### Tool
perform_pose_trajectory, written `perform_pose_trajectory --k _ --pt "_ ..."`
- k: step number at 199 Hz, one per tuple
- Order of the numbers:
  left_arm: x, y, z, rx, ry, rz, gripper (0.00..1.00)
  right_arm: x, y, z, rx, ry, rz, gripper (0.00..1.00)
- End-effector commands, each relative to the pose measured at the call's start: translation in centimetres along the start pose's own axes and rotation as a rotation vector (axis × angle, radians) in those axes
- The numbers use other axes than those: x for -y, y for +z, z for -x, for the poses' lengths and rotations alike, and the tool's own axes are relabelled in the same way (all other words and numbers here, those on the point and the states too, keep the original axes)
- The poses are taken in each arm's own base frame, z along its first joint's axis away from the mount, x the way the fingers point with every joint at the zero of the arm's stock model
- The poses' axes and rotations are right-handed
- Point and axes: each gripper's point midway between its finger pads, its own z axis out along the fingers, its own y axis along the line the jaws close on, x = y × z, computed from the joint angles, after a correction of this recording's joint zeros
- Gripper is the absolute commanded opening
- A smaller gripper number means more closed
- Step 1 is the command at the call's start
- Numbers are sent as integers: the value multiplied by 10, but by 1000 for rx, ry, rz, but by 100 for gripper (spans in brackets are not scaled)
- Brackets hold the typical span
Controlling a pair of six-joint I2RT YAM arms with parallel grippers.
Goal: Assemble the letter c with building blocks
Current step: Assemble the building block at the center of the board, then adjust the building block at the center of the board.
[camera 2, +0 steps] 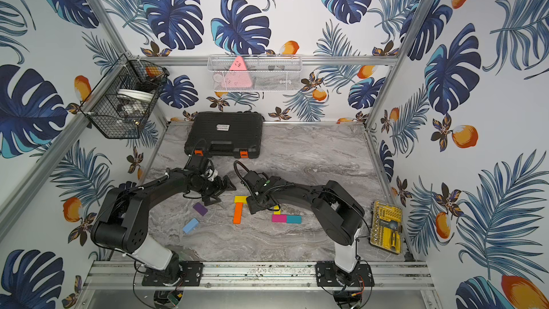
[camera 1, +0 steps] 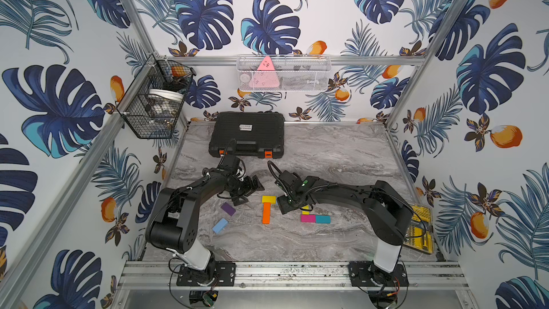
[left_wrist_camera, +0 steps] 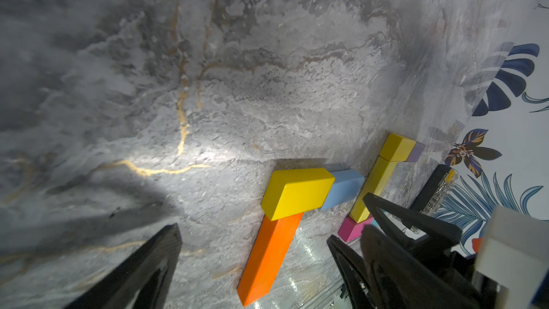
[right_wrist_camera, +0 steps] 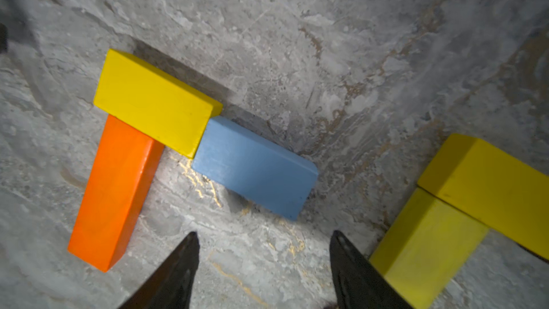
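In a top view: yellow block (camera 1: 269, 199) caps orange block (camera 1: 266, 213) mid-table.
Left wrist: left gripper (left_wrist_camera: 269, 214) spread wide, empty.
Right wrist: right gripper (right_wrist_camera: 264, 233) partly open, empty; light blue block (right_wrist_camera: 255, 167) just ahead, touching the yellow block.

Looking down on a grey marbled tabletop (left_wrist_camera: 208, 84). Framing, past the widely parted fingers of the left gripper (left_wrist_camera: 252, 233), an orange block (left_wrist_camera: 269, 258) lying flat, a yellow block (left_wrist_camera: 297, 193) sitting crosswise at its end and a light blue block (left_wrist_camera: 344, 187) touching that one's end. Showing, just beside these, a long yellow block (left_wrist_camera: 374, 188) running from a magenta block (left_wrist_camera: 353, 228) to a second yellow block (left_wrist_camera: 396, 147), with a pale purple block (left_wrist_camera: 417, 153) touching the latter.
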Motion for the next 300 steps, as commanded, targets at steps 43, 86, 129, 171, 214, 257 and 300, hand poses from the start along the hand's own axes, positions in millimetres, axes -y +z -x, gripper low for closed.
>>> perform_pose_trajectory --k 43,86,129,171,214,257,300 --pt "4 -1 2 8 -4 -5 99 8 7 -3 -13 -23 -58 67" --pt "5 -2 2 10 -2 -4 99 4 12 2 -12 -23 -55 65" --pt "5 -2 2 8 0 -6 99 4 15 4 -14 -24 -61 65" --pt "4 -1 1 6 -1 -6 99 6 16 4 -14 -25 -69 64" --pt "5 -1 1 8 -1 -5 99 7 17 5 -14 -23 -73 63" --pt "5 -1 1 8 -1 -6 99 8 18 6 -15 -19 -75 63" --pt "4 -1 1 7 -2 -4 99 9 18 7 -12 -15 -73 63"
